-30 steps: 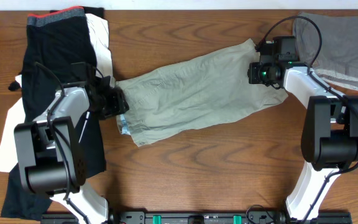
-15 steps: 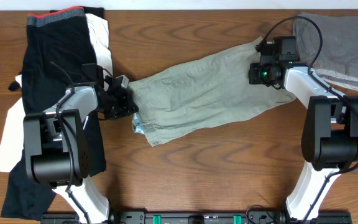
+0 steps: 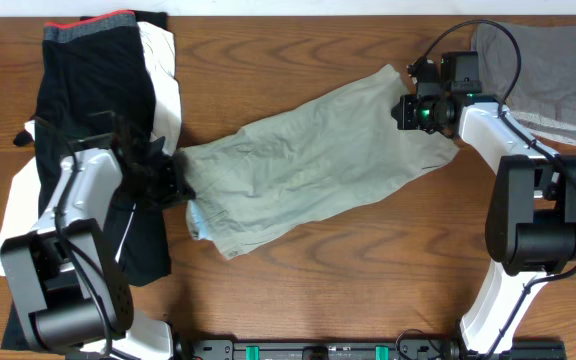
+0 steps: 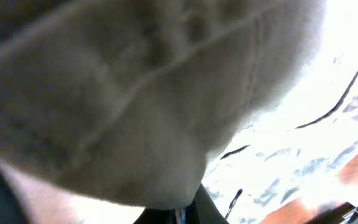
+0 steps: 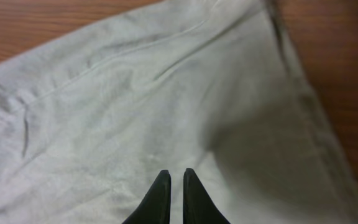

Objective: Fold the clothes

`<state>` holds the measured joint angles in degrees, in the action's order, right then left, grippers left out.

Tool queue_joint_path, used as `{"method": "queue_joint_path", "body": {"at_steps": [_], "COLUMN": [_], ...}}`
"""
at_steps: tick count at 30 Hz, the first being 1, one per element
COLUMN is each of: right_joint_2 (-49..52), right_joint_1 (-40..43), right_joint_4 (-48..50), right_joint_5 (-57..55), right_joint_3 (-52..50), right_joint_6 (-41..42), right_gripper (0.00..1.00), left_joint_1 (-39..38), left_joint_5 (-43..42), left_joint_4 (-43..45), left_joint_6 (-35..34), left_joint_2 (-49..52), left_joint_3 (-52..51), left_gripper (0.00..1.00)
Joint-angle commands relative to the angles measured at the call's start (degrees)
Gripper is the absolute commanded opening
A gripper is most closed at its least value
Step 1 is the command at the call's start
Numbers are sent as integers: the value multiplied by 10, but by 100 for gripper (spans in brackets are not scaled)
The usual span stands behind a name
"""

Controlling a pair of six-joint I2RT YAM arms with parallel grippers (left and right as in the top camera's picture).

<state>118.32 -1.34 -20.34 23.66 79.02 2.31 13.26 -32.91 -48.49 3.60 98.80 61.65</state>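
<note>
Your shorts (image 3: 308, 165) are lying slanted across the middle of the table (image 3: 368, 280). One end is pointing toward the left edge and the other toward the far right corner.

From the overhead camera, you are seeing both arms at once. Your left gripper (image 3: 173, 183) is sitting at the left end of the shorts, just beside a pile of black clothes (image 3: 88, 90) along the left edge. A white cloth (image 3: 163, 70) is peeking out from under that pile. Your right gripper (image 3: 411, 110) is sitting over the far right end of the shorts, near a grey cloth (image 3: 553, 70) in the far right corner. This view is not showing you how the jaws are standing.

The wrist cameras are helping with that. On the right wrist camera, the two black fingers (image 5: 160, 193) are nearly touching, with only a thin slit between them. They are just above the pale cloth, so they are not pinching the shorts. You are also seeing a seam and soft wrinkles that the overhead camera is not showing.

The left wrist camera is so close that blurry pale cloth is filling almost all of it. The cloth is bunching right against the tool, and its jaws are squeezed fully together on the shorts. A bright white patch with dark lines (image 4: 303, 137) is showing at the right side of this view. You cannot tell what that patch is.
</note>
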Motion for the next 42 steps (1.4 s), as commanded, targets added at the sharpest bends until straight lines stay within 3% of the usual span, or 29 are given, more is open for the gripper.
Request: {"method": "queue_joint_path", "body": {"at_steps": [1,10,15,19,35,42], "right_joint_2": [-22,-22,-17,-4,53,56], "right_joint_1": [1,-2,-6,-22,-57,-57], "right_joint_4": [-3,-18,-33,-44,-49,-51], "right_joint_5": [55,45,31,32,11,-9], "right_joint_3": [11,11,11,10,8,8], "right_joint_6": [-6,-7,-18,-26,-2,9], "right_gripper": [9,20,16,1,1,1], "left_joint_1": [19,27,27,27,25,-28], "left_joint_5": [28,84,83,71,36,34], "left_joint_4": [-29,-122,-143,-141,-98,-66], "left_joint_6": [45,67,54,40,-15,-60], "left_joint_2": [-9,-9,-9,-9,-9,-8], "left_joint_3": [30,122,192,228,304,306], "left_gripper": [6,6,6,6,6,6]}}
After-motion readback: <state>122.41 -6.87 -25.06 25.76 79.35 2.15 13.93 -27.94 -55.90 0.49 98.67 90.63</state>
